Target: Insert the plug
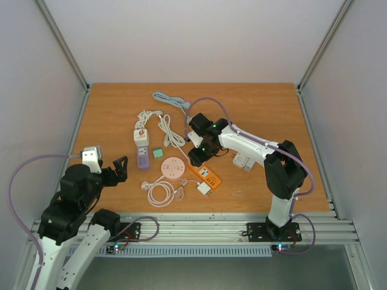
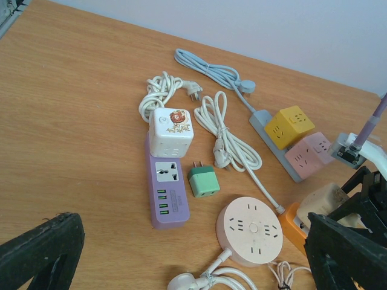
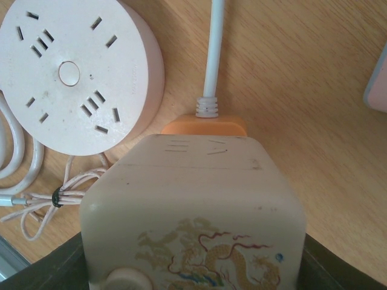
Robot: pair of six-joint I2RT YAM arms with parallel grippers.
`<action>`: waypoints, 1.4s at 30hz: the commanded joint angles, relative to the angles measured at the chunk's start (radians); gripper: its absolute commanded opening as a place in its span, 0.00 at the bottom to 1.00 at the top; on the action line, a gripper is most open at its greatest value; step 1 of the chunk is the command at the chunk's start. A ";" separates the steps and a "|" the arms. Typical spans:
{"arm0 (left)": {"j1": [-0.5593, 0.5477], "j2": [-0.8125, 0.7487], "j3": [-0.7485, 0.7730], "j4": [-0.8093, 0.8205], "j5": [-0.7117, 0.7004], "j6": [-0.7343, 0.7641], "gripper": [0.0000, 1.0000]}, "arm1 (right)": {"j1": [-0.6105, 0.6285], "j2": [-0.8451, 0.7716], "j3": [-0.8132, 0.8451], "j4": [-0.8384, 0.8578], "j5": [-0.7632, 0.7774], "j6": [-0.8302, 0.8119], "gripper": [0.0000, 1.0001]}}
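Right fingers (image 3: 346,270): closed on the cream cube adapter (image 3: 193,211); I see a dark finger at each lower side of its body.
Cream cube adapter: it carries a dragon print and a round button on the face toward my wrist camera, and it sits held over the cord end of the orange power strip (image 3: 204,125).
Contact: I cannot tell whether the adapter's prongs are in a socket or only above one, because the cube hides the strip's face.
Orange power strip: it lies on the table (image 1: 266,103) at a slant, near the middle, with its white cord (image 3: 213,54) running away from the end under the adapter.
Left fingers (image 2: 42,251): spread wide with nothing between them, above the near left part of the table, well apart from the orange power strip.
Round pink socket (image 1: 173,168): flat on the table just beside the orange strip, on the left arm's side.
Purple power strip (image 2: 168,190): left of the round socket, with a white cube adapter (image 2: 171,131) plugged into its far end.
Green adapter (image 2: 203,182): loose on the table just beside the purple strip.
Grey strip (image 2: 272,142): toward the far side, carrying a yellow cube (image 2: 289,125) and a pink cube (image 2: 308,151).
Coiled white cable (image 1: 160,193): near the front edge, below the round socket.
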 commanded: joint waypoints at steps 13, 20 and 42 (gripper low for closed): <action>0.003 -0.003 -0.012 0.051 0.002 0.011 0.99 | -0.046 0.007 0.040 -0.044 -0.050 -0.033 0.44; 0.002 0.000 -0.013 0.051 0.003 0.010 0.99 | -0.050 0.044 0.050 -0.051 -0.106 -0.063 0.45; 0.002 0.000 -0.013 0.052 -0.001 0.011 0.99 | 0.006 0.113 -0.039 0.023 0.100 0.026 0.44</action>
